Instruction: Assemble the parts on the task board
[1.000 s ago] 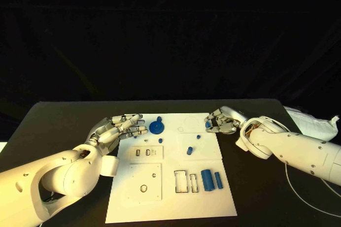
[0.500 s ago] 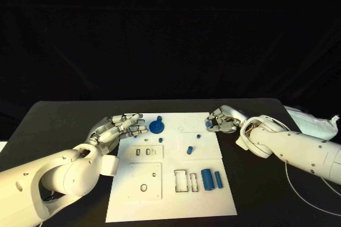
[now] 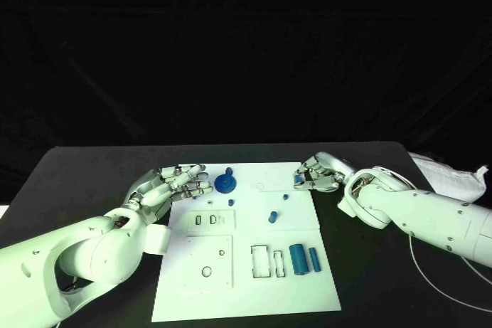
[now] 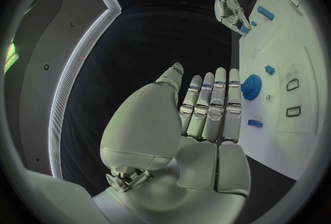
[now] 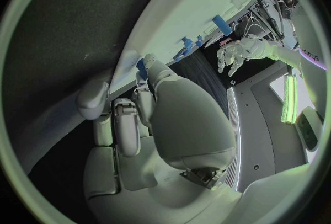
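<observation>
Here the right hand (image 3: 317, 176) pinches a small blue part (image 3: 301, 178) at the white plastic task board's (image 3: 246, 285) edge; the left hand (image 3: 169, 187) hovers empty, fingers extended.

No readable text, labels, numbers or signs — none on board, parts, table.

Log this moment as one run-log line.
left robot hand: open, beside board | right robot hand: pinching blue part | task board: unassembled
</observation>
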You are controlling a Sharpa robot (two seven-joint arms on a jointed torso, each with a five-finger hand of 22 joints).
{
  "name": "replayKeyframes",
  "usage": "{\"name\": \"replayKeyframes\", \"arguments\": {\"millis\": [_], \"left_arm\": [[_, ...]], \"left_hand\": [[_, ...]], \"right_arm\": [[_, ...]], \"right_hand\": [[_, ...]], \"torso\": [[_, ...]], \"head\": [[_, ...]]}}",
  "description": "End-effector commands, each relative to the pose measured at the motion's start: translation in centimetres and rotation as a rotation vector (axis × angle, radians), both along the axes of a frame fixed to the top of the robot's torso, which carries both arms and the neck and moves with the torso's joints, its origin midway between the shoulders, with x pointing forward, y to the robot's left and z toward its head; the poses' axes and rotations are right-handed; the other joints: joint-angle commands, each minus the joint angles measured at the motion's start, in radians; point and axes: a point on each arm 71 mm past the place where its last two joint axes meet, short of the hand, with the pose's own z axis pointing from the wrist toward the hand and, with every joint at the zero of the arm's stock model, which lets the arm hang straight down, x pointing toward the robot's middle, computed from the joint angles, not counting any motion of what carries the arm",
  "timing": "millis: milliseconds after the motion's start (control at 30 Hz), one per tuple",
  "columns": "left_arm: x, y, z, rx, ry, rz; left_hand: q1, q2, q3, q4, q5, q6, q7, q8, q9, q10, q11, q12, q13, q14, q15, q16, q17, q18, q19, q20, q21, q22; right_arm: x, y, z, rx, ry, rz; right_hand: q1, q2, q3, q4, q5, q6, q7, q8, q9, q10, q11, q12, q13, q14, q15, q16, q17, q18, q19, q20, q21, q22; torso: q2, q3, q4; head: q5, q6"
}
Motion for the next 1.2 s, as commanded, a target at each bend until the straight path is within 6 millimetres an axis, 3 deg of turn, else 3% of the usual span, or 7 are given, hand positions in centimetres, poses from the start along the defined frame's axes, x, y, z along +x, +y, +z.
{"name": "replayKeyframes", "arguments": {"millis": [33,267,467,667,833,1033,1200], "left_arm": [[-0.1,-0.2,0.1,-0.006,-0.006,-0.016],[0.1,0.0,0.0,-0.005,-0.003,-0.007],[0.4,0.2,-0.2,-0.015,0.011,0.007],[0.8,0.6,-0.5,-0.017,0.017,0.025],[1.1,1.1,-0.6,-0.015,0.017,0.043],[1.4,1.6,-0.7,-0.013,0.015,0.06],[1.5,1.7,-0.7,-0.013,0.014,0.066]], "left_hand": [[0.004,0.006,0.002,-0.006,-0.003,-0.005,0.002,-0.003,-0.001,-0.005,0.002,-0.002,-0.001,0.006,0.004,-0.003,0.001,0.012,0.004,0.0,-0.006,-0.001],[0.004,0.006,0.002,-0.006,-0.003,-0.005,0.002,-0.003,-0.001,-0.005,0.002,-0.002,-0.001,0.006,0.004,-0.003,0.001,0.012,0.004,0.0,-0.006,-0.001],[0.004,0.006,0.002,-0.006,-0.003,-0.005,0.002,-0.003,-0.001,-0.005,0.002,-0.003,-0.001,0.006,0.004,-0.004,0.001,0.012,0.004,0.0,-0.006,-0.001],[0.004,0.008,0.003,-0.007,-0.003,-0.005,0.002,-0.003,-0.001,-0.005,0.002,-0.003,-0.001,0.006,0.004,-0.004,0.001,0.012,0.004,0.0,-0.006,-0.001],[0.004,0.008,0.003,-0.007,-0.003,-0.005,0.002,-0.003,-0.001,-0.005,0.002,-0.003,-0.001,0.006,0.004,-0.004,0.001,0.012,0.004,0.0,-0.006,-0.001],[0.005,0.008,0.003,-0.008,-0.003,-0.005,0.002,-0.003,-0.001,-0.004,0.002,-0.003,-0.001,0.007,0.004,-0.004,0.001,0.012,0.004,0.0,-0.006,-0.001],[0.005,0.009,0.004,-0.008,-0.003,-0.005,0.002,-0.004,-0.001,-0.004,0.002,-0.003,-0.001,0.007,0.004,-0.004,0.001,0.012,0.004,0.0,-0.007,-0.001]], "right_arm": [[-0.1,0.7,0.4,0.016,-0.019,-0.022],[-0.8,3.9,1.3,0.069,-0.005,-0.027],[-1.4,7.4,1.8,0.093,0.006,0.007],[-2.3,11.9,2.1,0.063,-0.016,0.089],[-3.3,15.1,1.9,0.016,-0.042,0.149],[-4.2,17.9,0.8,-0.049,-0.07,0.189],[-4.5,19.6,-0.3,-0.092,-0.068,0.211]], "right_hand": [[-0.034,-0.009,-0.007,0.018,0.002,0.043,-0.037,0.008,0.001,0.021,-0.022,0.007,-0.049,0.097,-0.007,0.005,0.239,-0.008,0.0,-0.008,0.005,0.003],[-0.056,0.008,-0.015,0.038,0.004,0.044,-0.04,0.01,0.003,0.026,-0.025,0.013,-0.044,0.098,-0.01,0.008,0.244,-0.009,0.004,-0.011,0.007,0.007],[-0.055,0.014,-0.014,0.04,0.005,0.043,-0.042,0.011,0.004,0.026,-0.026,0.012,-0.045,0.098,-0.011,0.008,0.244,-0.009,0.005,-0.012,0.008,0.009],[-0.049,0.016,-0.012,0.036,0.009,0.039,-0.042,0.009,0.004,0.025,-0.027,0.008,-0.047,0.098,-0.012,0.007,0.242,-0.009,0.004,-0.013,0.006,0.006],[-0.044,0.017,-0.011,0.033,0.013,0.034,-0.04,0.007,0.003,0.025,-0.026,0.009,-0.047,0.098,-0.012,0.006,0.241,-0.008,0.003,-0.013,0.005,0.004],[-0.042,0.016,-0.011,0.031,0.017,0.029,-0.038,0.004,0.002,0.024,-0.025,0.008,-0.047,0.097,-0.012,0.005,0.239,-0.008,0.002,-0.013,0.004,0.002],[-0.042,0.015,-0.011,0.031,0.019,0.025,-0.036,0.002,0.002,0.023,-0.023,0.005,-0.049,0.096,-0.011,0.003,0.235,-0.007,0.0,-0.013,0.001,-0.003]], "torso": [[-0.001,-0.0008,0.0005],[-0.004,-0.0015,0.0014],[-0.015,-0.0056,0.0057],[-0.026,-0.0105,0.0123],[-0.035,-0.0175,0.0166],[-0.042,-0.0242,0.0185],[-0.041,-0.0247,0.0199]], "head": [[0.001,0.002],[0.003,0.005],[0.006,0.0],[0.026,-0.009],[0.047,-0.025],[0.058,-0.033],[0.066,-0.038]]}}
